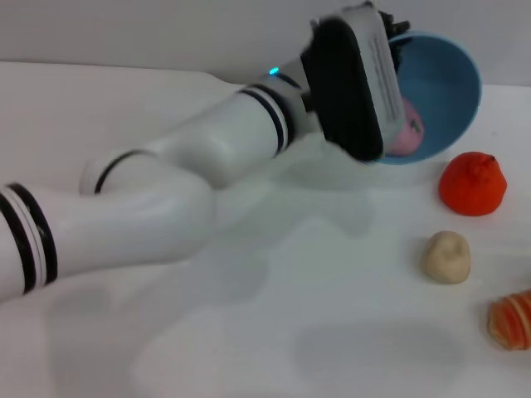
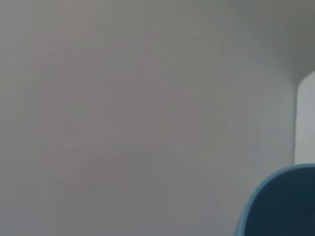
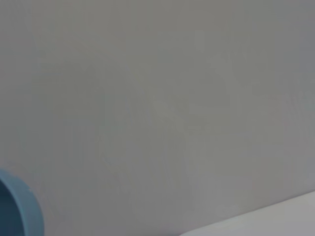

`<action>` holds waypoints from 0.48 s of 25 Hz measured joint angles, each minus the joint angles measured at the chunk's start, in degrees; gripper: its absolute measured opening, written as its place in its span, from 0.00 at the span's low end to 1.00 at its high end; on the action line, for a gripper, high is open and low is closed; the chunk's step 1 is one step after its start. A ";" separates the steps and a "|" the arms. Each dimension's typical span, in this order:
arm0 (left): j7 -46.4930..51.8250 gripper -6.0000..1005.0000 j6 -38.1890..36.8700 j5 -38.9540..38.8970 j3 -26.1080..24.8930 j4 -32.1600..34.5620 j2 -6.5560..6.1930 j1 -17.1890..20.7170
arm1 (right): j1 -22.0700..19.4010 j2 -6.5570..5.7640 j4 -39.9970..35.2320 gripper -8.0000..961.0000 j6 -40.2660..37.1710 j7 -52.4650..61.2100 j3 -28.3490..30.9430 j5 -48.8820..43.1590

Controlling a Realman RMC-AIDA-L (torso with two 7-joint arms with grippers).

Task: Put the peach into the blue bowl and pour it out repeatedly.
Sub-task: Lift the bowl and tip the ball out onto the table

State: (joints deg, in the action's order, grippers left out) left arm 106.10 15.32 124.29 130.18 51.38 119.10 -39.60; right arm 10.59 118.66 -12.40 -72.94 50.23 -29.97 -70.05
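Observation:
The blue bowl [image 1: 444, 83] is held tipped on its side above the back right of the white table, its opening facing me. The pink peach [image 1: 407, 133] lies inside it against the lower wall. My left arm reaches across from the left, and my left gripper [image 1: 392, 37] is at the bowl's near rim, shut on it; the wrist hides most of the fingers. A piece of the bowl shows in the left wrist view [image 2: 285, 206] and in the right wrist view [image 3: 15, 211]. My right gripper is out of view.
An orange-red pointed fruit [image 1: 472, 184] sits just right of the bowl. A beige lump [image 1: 446, 256] lies in front of it. A striped orange item [image 1: 512, 321] lies at the right edge. My left arm spans the table's left half.

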 joint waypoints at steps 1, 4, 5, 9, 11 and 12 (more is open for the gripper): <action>-2.70 0.00 2.16 0.68 1.77 -0.26 0.01 0.38 | 0.17 0.00 0.01 0.54 -0.01 -0.02 0.01 0.00; -9.00 0.00 7.90 2.06 5.94 -0.69 -0.01 1.62 | 0.86 0.00 0.27 0.54 -0.01 -0.05 0.02 0.01; -10.53 0.00 9.51 2.17 6.97 -0.80 0.00 1.94 | 1.08 -0.02 0.36 0.54 -0.01 -0.05 0.03 0.01; -17.56 0.01 15.01 2.23 10.44 -2.73 -0.01 2.49 | 1.64 -0.04 0.40 0.54 0.12 -0.07 0.06 0.01; -20.02 0.01 16.69 2.24 11.95 -3.97 -0.01 2.69 | 1.87 -0.02 0.41 0.54 0.23 -0.08 0.07 0.01; -20.72 0.01 17.39 2.25 12.70 -4.54 -0.01 2.77 | 1.97 0.01 0.42 0.54 0.27 -0.09 0.07 0.00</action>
State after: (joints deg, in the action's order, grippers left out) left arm 85.38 32.71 126.53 142.88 46.84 119.08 -36.82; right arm 12.55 118.67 -11.98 -72.67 50.15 -29.90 -70.04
